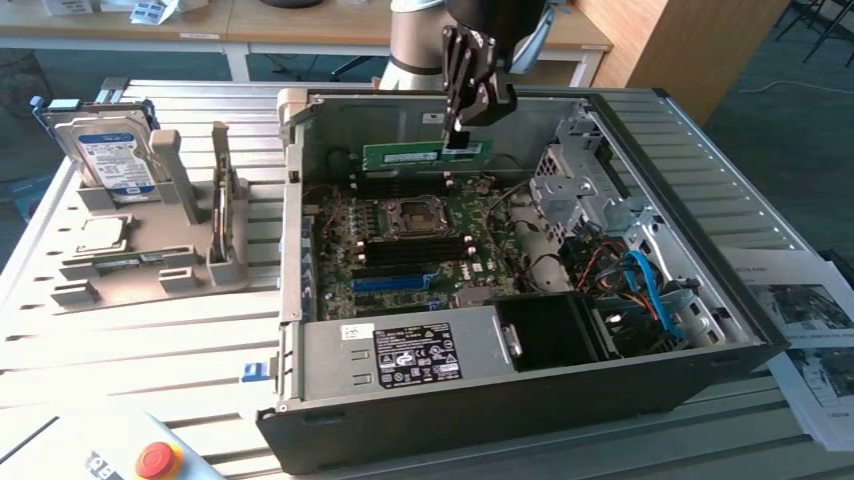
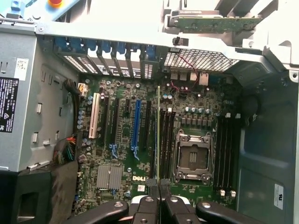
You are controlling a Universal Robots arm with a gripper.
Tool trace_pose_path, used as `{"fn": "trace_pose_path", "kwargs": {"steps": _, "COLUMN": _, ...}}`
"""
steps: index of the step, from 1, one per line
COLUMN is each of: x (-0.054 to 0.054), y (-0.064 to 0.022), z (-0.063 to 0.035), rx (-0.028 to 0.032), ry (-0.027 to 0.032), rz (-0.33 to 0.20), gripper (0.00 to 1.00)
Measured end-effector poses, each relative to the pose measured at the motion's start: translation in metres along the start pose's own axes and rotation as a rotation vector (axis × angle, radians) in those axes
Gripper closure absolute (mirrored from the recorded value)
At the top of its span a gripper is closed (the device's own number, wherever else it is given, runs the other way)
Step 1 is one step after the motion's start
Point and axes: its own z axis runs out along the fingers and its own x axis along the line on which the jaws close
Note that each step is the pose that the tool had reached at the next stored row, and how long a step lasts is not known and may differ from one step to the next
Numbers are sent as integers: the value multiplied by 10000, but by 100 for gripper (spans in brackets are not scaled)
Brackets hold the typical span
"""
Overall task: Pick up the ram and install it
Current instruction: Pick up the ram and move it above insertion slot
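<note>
Ram (image 1: 407, 155), clamped by its top edge in the closed gripper (image 1: 458, 143), hangs above the board (image 1: 467, 215); I'd judge it needs squaring level and parallel over 1 black slot (image 1: 400, 184).

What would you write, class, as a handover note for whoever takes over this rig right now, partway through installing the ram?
Gripper: shut on the ram, which it holds on edge by its upper side.
Ram: in the air inside the open computer case, above the motherboard, close to the black memory slots beside the processor socket.
Done: ram picked up and brought over the board.
Left: ram not yet seated in a slot.
</note>
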Motion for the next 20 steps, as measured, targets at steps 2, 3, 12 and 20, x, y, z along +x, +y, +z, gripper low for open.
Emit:
{"fn": "trace_pose_path", "kwargs": {"steps": 2, "x": 0, "y": 0, "z": 7, "rx": 6, "ry": -21, "rz": 275, "gripper": 88}}
{"fn": "trace_pose_path", "kwargs": {"steps": 3, "x": 0, "y": 0, "z": 10, "rx": 9, "ry": -32, "rz": 421, "gripper": 88}}
{"fn": "trace_pose_path", "kwargs": {"steps": 12, "x": -23, "y": -4, "z": 19, "rx": 19, "ry": -56, "rz": 733, "gripper": 88}}
{"fn": "trace_pose_path", "kwargs": {"steps": 20, "x": -131, "y": -17, "z": 32, "rx": 19, "ry": -55, "rz": 733, "gripper": 88}}
